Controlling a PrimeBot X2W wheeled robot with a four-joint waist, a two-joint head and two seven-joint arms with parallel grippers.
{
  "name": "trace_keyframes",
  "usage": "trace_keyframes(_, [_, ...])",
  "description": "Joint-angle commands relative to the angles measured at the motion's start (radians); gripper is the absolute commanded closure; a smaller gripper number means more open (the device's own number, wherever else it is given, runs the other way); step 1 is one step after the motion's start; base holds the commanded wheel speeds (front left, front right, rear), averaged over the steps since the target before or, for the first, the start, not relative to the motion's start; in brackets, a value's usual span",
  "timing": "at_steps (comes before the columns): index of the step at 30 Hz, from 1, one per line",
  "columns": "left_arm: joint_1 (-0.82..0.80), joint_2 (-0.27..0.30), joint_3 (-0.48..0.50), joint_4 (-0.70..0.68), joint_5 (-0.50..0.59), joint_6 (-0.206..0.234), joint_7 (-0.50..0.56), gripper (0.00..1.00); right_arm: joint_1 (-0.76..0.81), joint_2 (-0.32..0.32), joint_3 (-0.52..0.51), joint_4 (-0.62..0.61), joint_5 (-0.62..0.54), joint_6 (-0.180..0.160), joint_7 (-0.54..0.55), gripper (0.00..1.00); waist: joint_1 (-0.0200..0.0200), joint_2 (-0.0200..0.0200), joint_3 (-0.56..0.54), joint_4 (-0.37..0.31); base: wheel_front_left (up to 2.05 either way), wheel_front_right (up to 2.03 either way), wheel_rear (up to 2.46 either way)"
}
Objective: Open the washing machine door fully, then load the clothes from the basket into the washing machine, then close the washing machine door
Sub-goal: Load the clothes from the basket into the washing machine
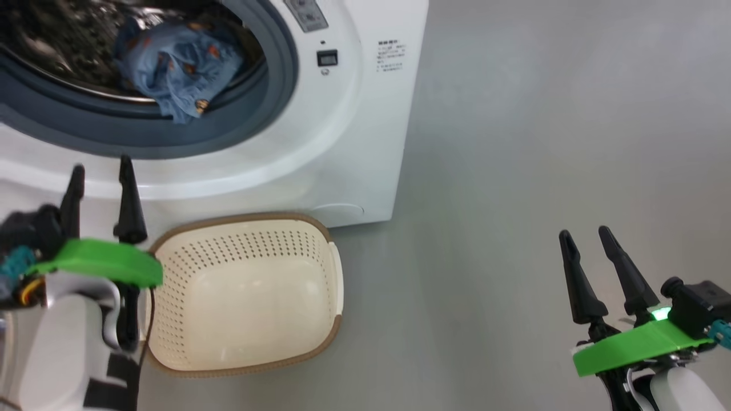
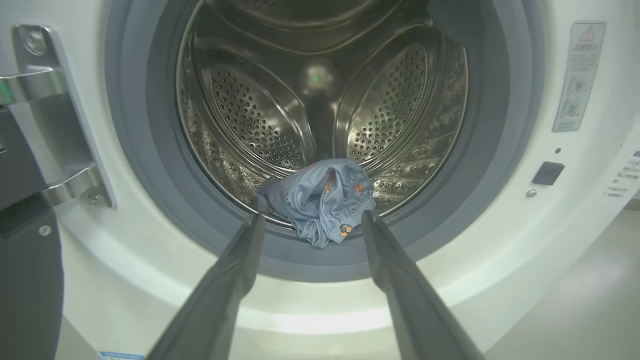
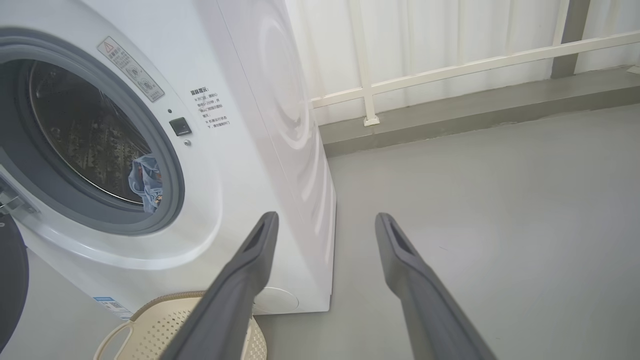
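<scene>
Far left, the washing machine door stands swung out on its hinge, so I judge the opening step done. My left hand hovers spread wide and empty, just in front of the washing machine. The clothes lie in the drum, but one fold droops over the grey gasket lip. The basket on the floor holds nothing. Loading looks finished bar that fold: I'd push it in first, then swing the door shut. Rightward the floor is open. My right hand hangs there, wide and empty, well clear of the machine's corner.
</scene>
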Motion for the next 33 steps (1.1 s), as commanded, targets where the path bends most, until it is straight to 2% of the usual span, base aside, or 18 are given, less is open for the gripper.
trace_keyframes(1, [0.024,0.028,0.03,-0.038,0.018,0.001,-0.006,0.0,0.014,-0.018,0.016,-0.017,0.0,0.006,-0.008,0.0,0.0,0.0,-0.034,0.021,0.0,0.0,0.0])
trace_keyframes(14, [0.257,-0.008,0.046,-0.187,0.059,0.001,-0.006,0.0,0.087,-0.043,0.003,-0.009,0.0,0.006,-0.008,0.0,0.0,0.0,-0.128,0.043,0.0,0.0,0.0])
trace_keyframes(33, [0.518,-0.056,0.077,-0.374,0.056,0.001,-0.006,0.0,0.145,-0.059,-0.01,-0.01,-0.018,0.006,-0.008,0.0,0.0,0.0,-0.181,0.061,0.0,0.0,0.0])
